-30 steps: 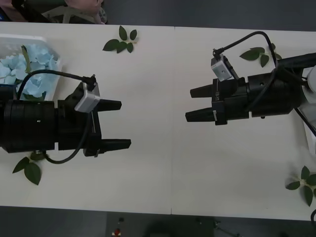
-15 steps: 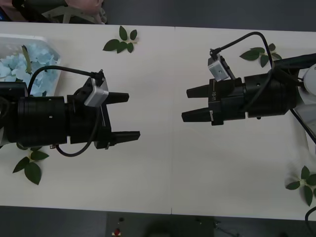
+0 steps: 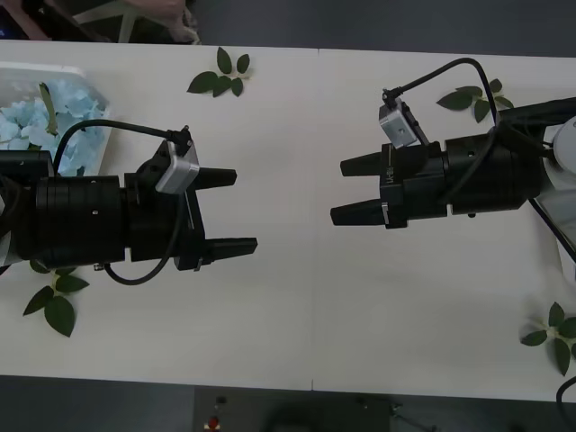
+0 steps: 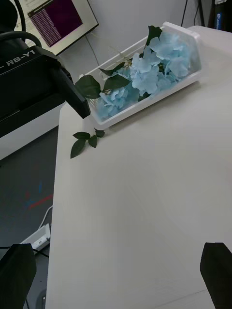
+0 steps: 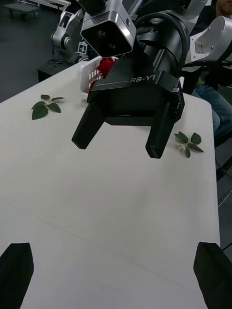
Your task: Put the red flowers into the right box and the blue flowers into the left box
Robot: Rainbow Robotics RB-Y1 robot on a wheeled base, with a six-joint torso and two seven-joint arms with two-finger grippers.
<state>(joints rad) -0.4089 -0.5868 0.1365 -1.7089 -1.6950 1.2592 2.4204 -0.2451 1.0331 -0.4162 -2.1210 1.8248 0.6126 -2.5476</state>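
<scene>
A long white table (image 3: pixel 306 315) runs across the room, dark floor on both its near and far sides. Two black arms reach in over it from either side and face each other across the middle. The left gripper (image 3: pixel 223 210) hangs above the bare tabletop with its fingers spread and nothing between them; the right gripper (image 3: pixel 353 191) mirrors it from the other side, also spread and empty, well apart from its partner.

At the far left corner sits the left box (image 4: pixel 191 84), a white slotted basket, with the blue flowers (image 4: pixel 159 63) heaped inside, their green leaves poking up among the pale petals. Behind the right arm, at the table's right end, a bit of the right box (image 5: pixel 92 77) peeks out with something red (image 5: pixel 107 63) in it, probably the red flowers, though most of it is hidden by the arm.

Loose leaf sprigs (image 3: pixel 220 76) lie scattered on the table: one far centre-left, one far right, one near left, one near right.
</scene>
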